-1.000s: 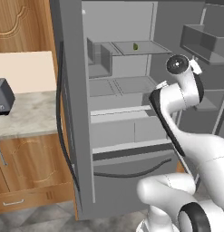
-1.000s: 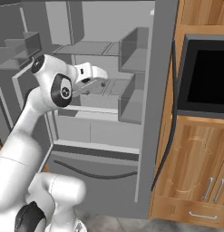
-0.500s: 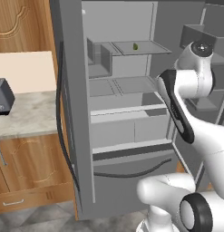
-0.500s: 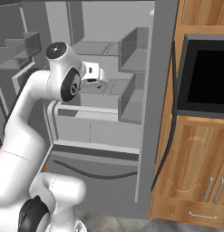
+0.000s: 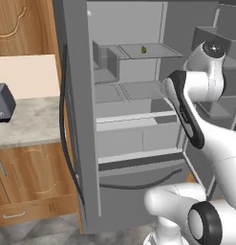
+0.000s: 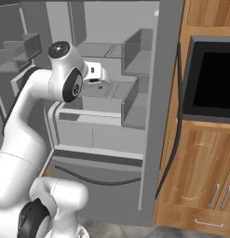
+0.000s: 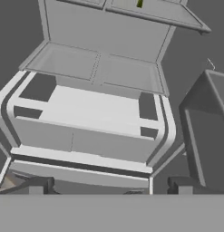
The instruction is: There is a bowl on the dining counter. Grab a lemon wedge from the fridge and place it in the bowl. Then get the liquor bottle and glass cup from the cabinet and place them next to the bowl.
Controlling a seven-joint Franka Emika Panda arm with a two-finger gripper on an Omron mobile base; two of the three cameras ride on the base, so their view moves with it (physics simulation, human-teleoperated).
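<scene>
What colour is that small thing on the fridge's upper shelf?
Yellow-green: it is the lemon wedge, seen best in the left base view.

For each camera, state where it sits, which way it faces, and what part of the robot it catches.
Left base view: behind the arm's left, facing the open fridge; the white arm rises at lower right; the lemon wedge lies on the upper shelf.
Right base view: behind its right, facing the same fridge; the arm rises at lower left.
Hand view: on the hand, looking into the fridge shelves; the open end effector tips show at the bottom.
Shared: fridge interior.

Lemon wedge cut off at top edge
</scene>
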